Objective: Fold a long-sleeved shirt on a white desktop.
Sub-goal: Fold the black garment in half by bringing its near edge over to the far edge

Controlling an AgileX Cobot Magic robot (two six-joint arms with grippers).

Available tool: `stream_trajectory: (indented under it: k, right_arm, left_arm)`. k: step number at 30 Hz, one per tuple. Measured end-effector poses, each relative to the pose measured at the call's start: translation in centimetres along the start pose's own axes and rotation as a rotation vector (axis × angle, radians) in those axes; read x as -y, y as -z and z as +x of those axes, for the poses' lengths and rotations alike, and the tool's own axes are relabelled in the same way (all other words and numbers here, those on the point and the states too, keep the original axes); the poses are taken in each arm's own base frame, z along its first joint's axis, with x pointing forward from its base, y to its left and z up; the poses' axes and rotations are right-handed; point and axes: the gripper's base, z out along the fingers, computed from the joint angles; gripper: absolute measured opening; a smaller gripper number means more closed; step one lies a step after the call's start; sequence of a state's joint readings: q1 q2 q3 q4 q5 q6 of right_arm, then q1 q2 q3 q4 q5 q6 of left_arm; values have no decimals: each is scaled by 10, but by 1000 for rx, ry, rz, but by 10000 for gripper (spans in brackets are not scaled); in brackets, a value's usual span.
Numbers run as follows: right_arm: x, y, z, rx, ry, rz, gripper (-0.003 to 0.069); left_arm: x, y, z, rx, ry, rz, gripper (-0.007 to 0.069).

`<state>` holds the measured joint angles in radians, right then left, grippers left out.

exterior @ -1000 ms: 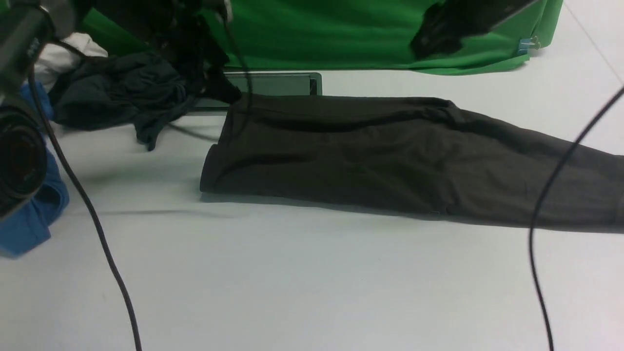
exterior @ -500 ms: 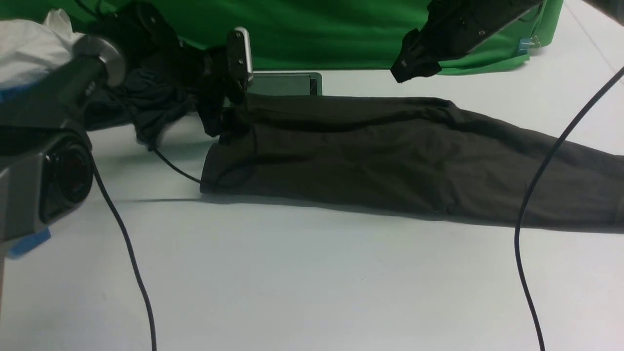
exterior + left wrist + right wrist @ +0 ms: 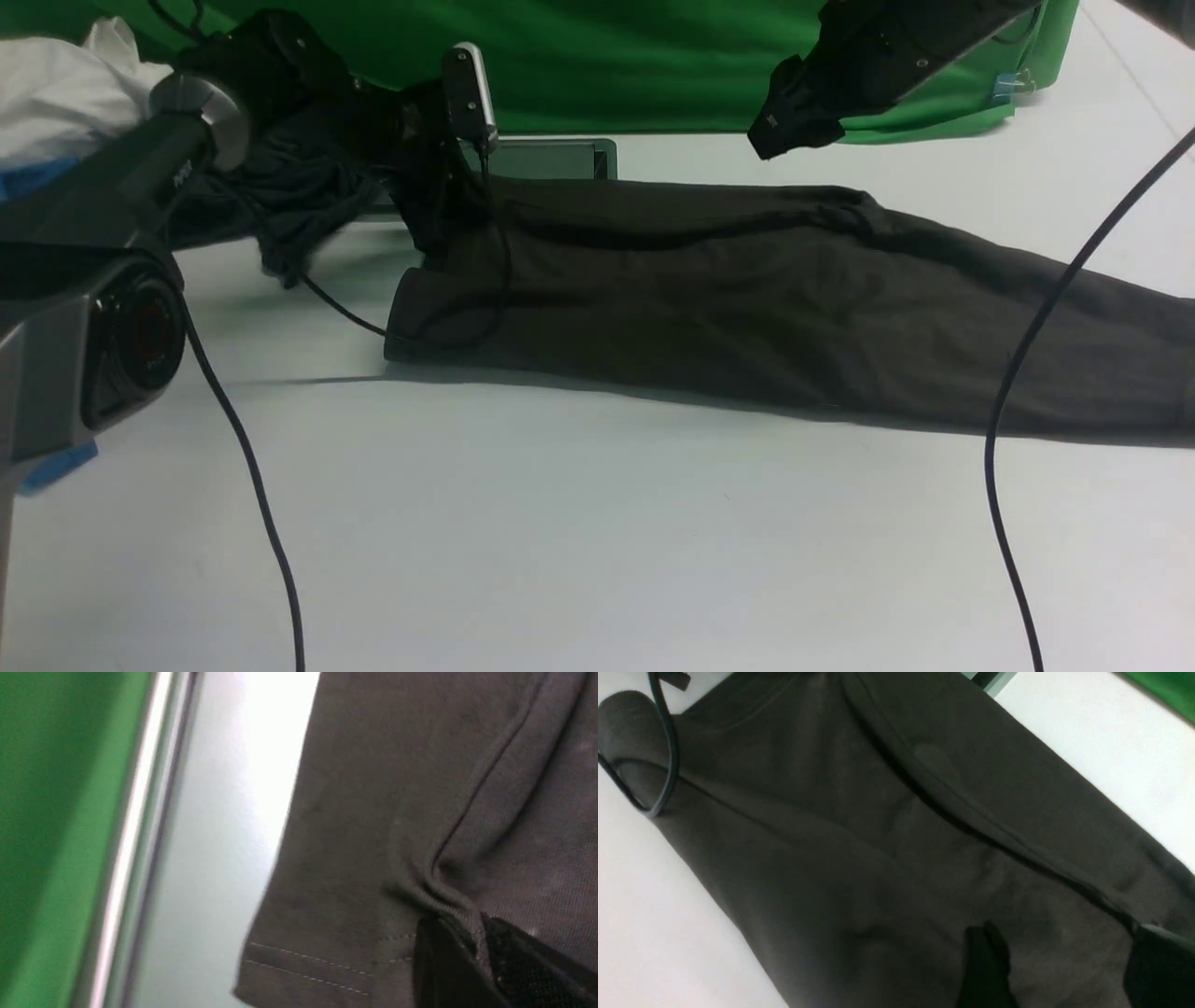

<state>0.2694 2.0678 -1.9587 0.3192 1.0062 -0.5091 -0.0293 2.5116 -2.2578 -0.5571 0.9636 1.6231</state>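
Observation:
The long-sleeved shirt (image 3: 747, 299) lies as a long dark charcoal band across the white desktop (image 3: 597, 523), its hem end to the left. My left gripper (image 3: 437, 219) is at the shirt's far left corner. In the left wrist view it (image 3: 474, 928) is shut, pinching a raised ridge of the shirt (image 3: 373, 812) beside the stitched hem. My right gripper (image 3: 780, 135) hangs above the shirt's far edge, apart from it. In the right wrist view it (image 3: 1069, 961) stands open, dark fingers (image 3: 985, 966) spread over the shirt (image 3: 859, 849) with nothing between them.
A dark slate-grey garment (image 3: 280, 196), a white cloth (image 3: 65, 84) and a blue garment (image 3: 56, 462) lie at the far left. The silver-framed hatch (image 3: 551, 159) sits behind the shirt under the green backdrop (image 3: 635, 65). Black cables (image 3: 252, 485) (image 3: 1013, 420) cross the foreground.
My left arm came down to the shirt's far left corner and its jaws closed on the fabric, drawing the corner up slightly. The right gripper came down a little into view, then held still.

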Motion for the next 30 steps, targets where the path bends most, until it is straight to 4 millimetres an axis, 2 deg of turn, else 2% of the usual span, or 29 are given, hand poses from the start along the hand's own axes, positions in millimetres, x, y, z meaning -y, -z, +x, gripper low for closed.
stream_trajectory:
  k: [6,10,14,19,22,23,26,29,30]
  right_arm:
    - [0,0,0,0,-2,1,388]
    - [0,0,0,0,-4,1,388]
    - [0,0,0,-4,-5,-1,388]
    - [0,0,2,-18,-5,-9,388]
    - [-1,0,3,-36,-5,-20,388]
    - [-1,0,3,-36,-5,-20,388]
    - [-2,0,4,-43,-9,-24,388]
    - [-4,9,2,-32,-12,-26,388]
    - [-4,10,2,-30,-13,-25,388]
  left_arm:
    - [-13,18,-13,19,1,-70,42]
    - [-21,21,-15,31,46,-154,43]
    - [-24,14,-11,40,79,-199,43]
    - [-20,-7,1,40,184,-192,69]
    - [-17,-17,6,35,265,-199,155]
    - [-18,-17,6,35,265,-199,162]
    - [-19,-13,1,51,330,-212,312]
    - [-25,6,-10,85,493,-226,521]
    - [-25,9,-12,89,517,-226,533]
